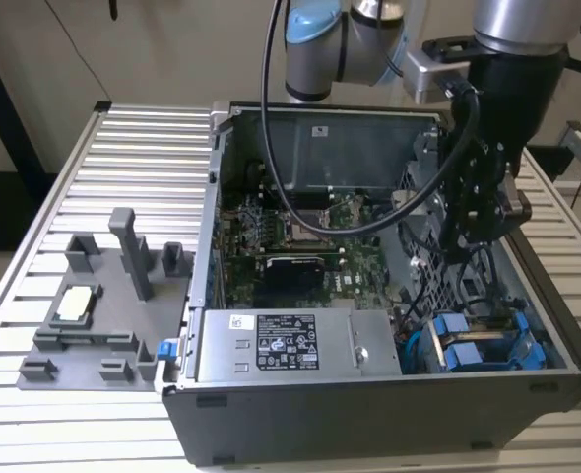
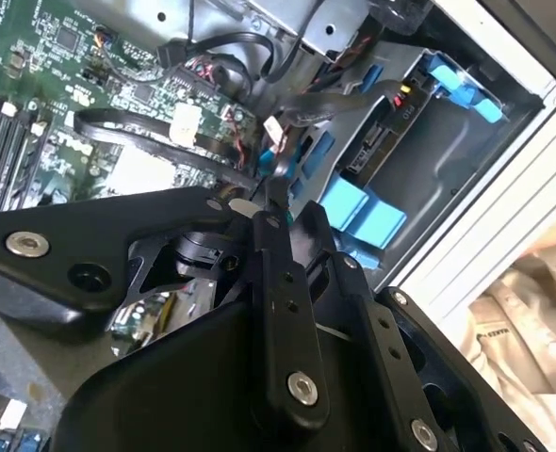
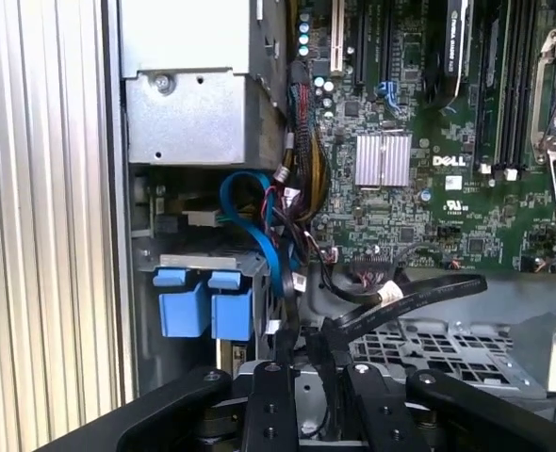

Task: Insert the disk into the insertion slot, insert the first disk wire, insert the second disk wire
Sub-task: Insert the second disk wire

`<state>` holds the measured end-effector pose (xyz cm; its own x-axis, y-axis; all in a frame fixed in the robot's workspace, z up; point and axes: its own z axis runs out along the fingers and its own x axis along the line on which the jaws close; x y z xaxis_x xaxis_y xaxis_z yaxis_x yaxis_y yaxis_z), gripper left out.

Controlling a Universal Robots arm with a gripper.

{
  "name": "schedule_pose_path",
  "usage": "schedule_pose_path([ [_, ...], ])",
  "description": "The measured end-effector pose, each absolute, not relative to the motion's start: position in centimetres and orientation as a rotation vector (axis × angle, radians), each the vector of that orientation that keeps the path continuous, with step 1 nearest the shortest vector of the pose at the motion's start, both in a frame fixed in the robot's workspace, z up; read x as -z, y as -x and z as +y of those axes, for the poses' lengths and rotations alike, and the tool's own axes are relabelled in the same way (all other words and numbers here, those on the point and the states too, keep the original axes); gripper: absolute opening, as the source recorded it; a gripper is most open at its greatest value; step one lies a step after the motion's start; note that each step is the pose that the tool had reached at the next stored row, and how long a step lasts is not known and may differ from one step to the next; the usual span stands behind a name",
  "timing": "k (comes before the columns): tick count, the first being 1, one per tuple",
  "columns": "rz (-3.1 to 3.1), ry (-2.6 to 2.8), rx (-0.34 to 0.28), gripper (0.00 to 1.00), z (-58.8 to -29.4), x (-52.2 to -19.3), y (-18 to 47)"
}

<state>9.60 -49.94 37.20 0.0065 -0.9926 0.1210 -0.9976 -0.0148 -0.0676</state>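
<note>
The disk's blue carrier tabs [image 3: 205,311] stick out of the grey insertion slot [image 3: 203,262] at the case's front corner. They appear again in the second wrist view [image 2: 361,212] and in the exterior view [image 1: 463,355]. A like blue-framed drive [image 1: 525,345] sits beside it. My gripper [image 1: 473,232] hangs inside the case, above and behind the bay. In both wrist views its fingers [image 3: 283,363] are shut on a black flat disk wire [image 3: 419,290], whose end [image 2: 278,174] juts past the fingertips [image 2: 270,221] toward the drives. I cannot tell which disk wire it is.
A blue cable [image 3: 259,226] loops from the bay toward the motherboard [image 3: 429,141]. The boxed power supply [image 1: 281,345] fills the case's front. A bundle of coloured wires [image 3: 302,151] hangs near it. A grey fixture [image 1: 103,305] lies on the slatted table at the exterior view's left.
</note>
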Motion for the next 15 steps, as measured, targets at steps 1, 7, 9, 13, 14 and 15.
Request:
schedule_pose_path([
  [1, -2.179, -2.204, -0.212, 0.27, -49.9, -37.2, -9.4],
  [7, -2.178, -2.229, -0.243, 0.27, -49.8, -37.0, -8.7],
  [9, -2.177, -2.238, -0.251, 0.27, -49.8, -36.9, -8.4],
  [13, -2.178, -2.254, -0.274, 0.27, -49.8, -36.6, -7.9],
  [14, -2.178, -2.258, -0.282, 0.27, -49.7, -36.6, -7.8],
  [15, -2.178, -2.263, -0.289, 0.27, -49.7, -36.5, -7.7],
])
